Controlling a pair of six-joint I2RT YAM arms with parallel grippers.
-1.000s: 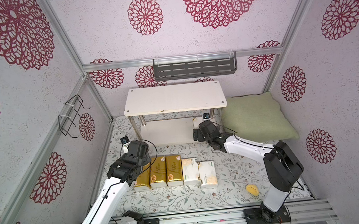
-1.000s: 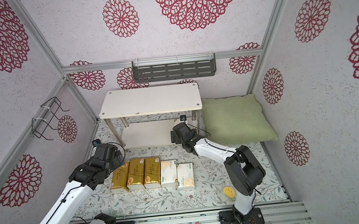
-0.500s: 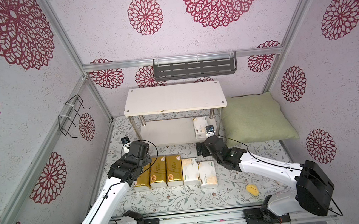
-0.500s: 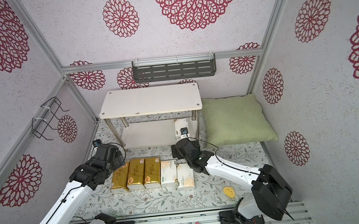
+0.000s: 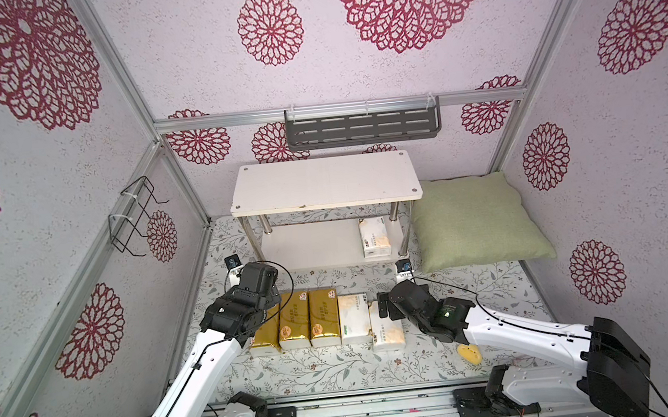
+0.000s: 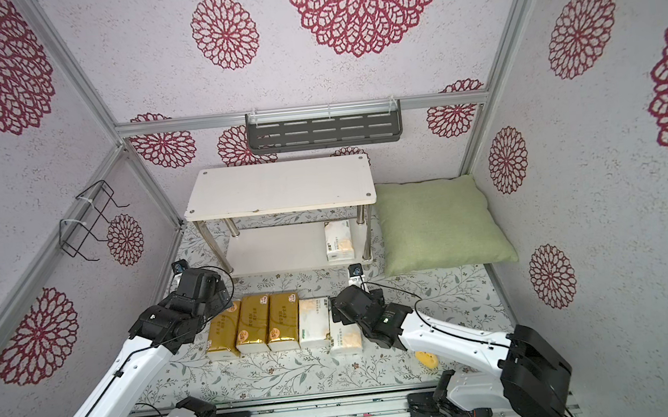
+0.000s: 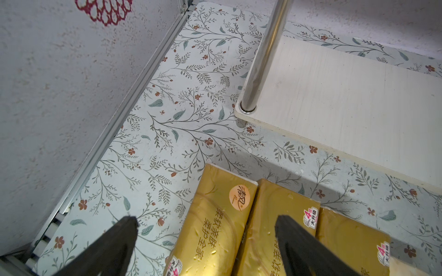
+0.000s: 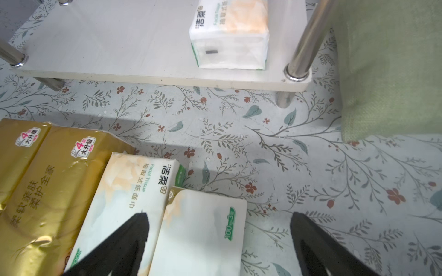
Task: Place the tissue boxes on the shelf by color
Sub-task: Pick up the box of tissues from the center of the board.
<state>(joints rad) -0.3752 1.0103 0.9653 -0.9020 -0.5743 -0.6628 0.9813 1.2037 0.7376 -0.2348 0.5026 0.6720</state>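
Note:
Three gold tissue boxes (image 5: 293, 320) lie in a row on the floral mat, with two white ones (image 5: 354, 314) to their right. A third white tissue box (image 5: 374, 237) lies on the lower board of the shelf (image 5: 323, 183), at its right end. My left gripper (image 7: 205, 218) is open above the leftmost gold pack (image 7: 215, 215), one finger over the mat and the other over the neighbouring gold pack. My right gripper (image 8: 219, 215) is open above the rightmost white pack (image 8: 203, 234). One of its fingers is over the other white pack, one over the mat.
A green pillow (image 5: 475, 221) lies right of the shelf, against its leg. On the back wall hangs a dark grey slotted rack (image 5: 362, 129), and on the left wall a black wire rack (image 5: 134, 216). A small yellow object (image 5: 469, 353) lies by my right arm.
My right arm has drawn back from the shelf, leaving a white pack on the lower board, and now hangs over the rightmost white pack on the mat. The left arm has barely moved.

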